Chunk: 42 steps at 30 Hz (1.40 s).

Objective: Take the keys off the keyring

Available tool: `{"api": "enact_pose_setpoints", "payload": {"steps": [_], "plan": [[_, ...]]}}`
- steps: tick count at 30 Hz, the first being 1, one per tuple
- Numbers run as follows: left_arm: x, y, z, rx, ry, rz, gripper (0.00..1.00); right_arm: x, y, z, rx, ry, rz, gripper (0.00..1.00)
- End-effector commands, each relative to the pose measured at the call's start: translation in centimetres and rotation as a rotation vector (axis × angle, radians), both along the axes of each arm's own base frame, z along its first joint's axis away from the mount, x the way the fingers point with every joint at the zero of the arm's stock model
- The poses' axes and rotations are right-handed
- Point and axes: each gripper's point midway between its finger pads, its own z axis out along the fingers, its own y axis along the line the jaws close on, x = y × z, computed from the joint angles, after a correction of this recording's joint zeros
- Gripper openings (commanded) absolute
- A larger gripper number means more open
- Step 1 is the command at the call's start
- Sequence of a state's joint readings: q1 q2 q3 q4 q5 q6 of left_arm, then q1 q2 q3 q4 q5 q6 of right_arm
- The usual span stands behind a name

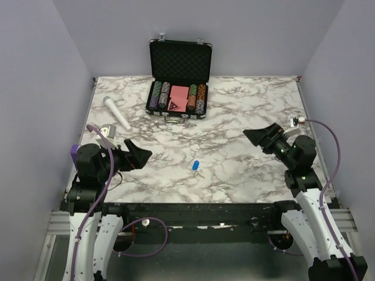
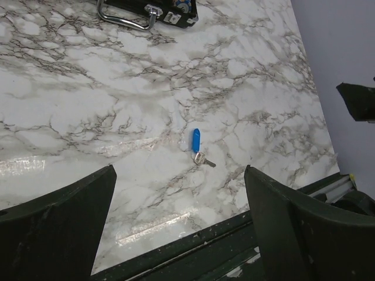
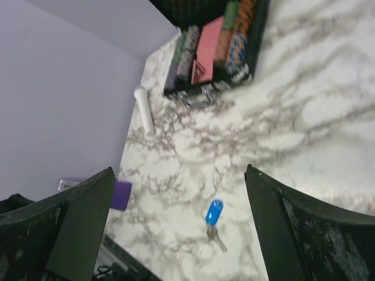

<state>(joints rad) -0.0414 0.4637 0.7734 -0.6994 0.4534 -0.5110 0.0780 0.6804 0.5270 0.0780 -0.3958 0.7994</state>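
The keyring, a small blue oblong tag (image 1: pixel 195 165), lies on the marble table near its front middle, with a small metal key (image 1: pixel 201 174) joined to its near end. Both also show in the left wrist view, tag (image 2: pixel 195 139) and key (image 2: pixel 202 158), and in the right wrist view, tag (image 3: pixel 214 211) and key (image 3: pixel 215 236). My left gripper (image 1: pixel 139 154) is open and empty, well left of the tag. My right gripper (image 1: pixel 258 137) is open and empty, well to its right.
An open black case (image 1: pixel 179 79) with poker chips and cards stands at the back middle. A white microphone-like stick (image 1: pixel 117 113) lies at the back left. A purple block (image 1: pixel 74 153) sits beside the left arm. The table's front edge (image 1: pixel 193 205) is close in front of the key.
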Motion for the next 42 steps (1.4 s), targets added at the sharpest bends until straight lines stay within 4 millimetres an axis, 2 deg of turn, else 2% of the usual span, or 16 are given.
{"api": "enact_pose_setpoints", "payload": {"steps": [1,5,8,10,11,15,18,21,26,32,35,42], "plan": [[-0.6,-0.9,0.8,0.007,-0.028,-0.085,0.99,-3.6,1.0,-3.4,0.09,0.211,0.055,1.0],[-0.6,-2.9,2.3,-0.047,-0.097,-0.224,0.99,-4.3,1.5,-4.9,0.1,0.274,0.079,1.0],[0.6,-3.1,2.4,-0.039,-0.087,-0.21,0.99,-4.0,2.2,-5.0,0.074,0.288,0.085,1.0],[1.9,-3.1,2.4,0.001,-0.063,-0.188,0.99,-3.2,2.3,-5.4,0.003,0.334,0.062,1.0],[2.6,-3.3,2.0,0.034,-0.036,-0.177,0.99,-2.6,2.4,-6.3,-0.045,0.384,0.041,1.0],[4.7,-5.7,1.6,0.195,0.027,-0.202,0.97,-0.3,3.9,-7.7,-0.196,0.485,0.029,1.0],[6.0,-7.9,1.0,0.226,0.048,-0.259,0.94,0.4,4.5,-7.5,-0.177,0.451,0.031,1.0],[7.0,-9.8,-0.9,0.241,0.081,-0.34,0.89,-0.9,5.1,-9.8,-0.132,0.48,0.062,1.0],[8.6,-12.5,-4.7,0.317,0.129,-0.412,0.87,-3.4,4.9,-14.0,-0.104,0.526,0.085,1.0],[9.6,-15.5,-8.8,0.415,0.204,-0.471,0.76,-4.2,5.1,-17.0,-0.112,0.536,0.115,1.0],[9.4,-16.8,-10.9,0.464,0.237,-0.504,0.76,-4.3,5.5,-18.1,-0.105,0.523,0.144,1.0],[8.6,-18.4,-14.6,0.507,0.311,-0.537,0.76,-4.5,6.1,-18.7,-0.09,0.501,0.184,1.0]]}}
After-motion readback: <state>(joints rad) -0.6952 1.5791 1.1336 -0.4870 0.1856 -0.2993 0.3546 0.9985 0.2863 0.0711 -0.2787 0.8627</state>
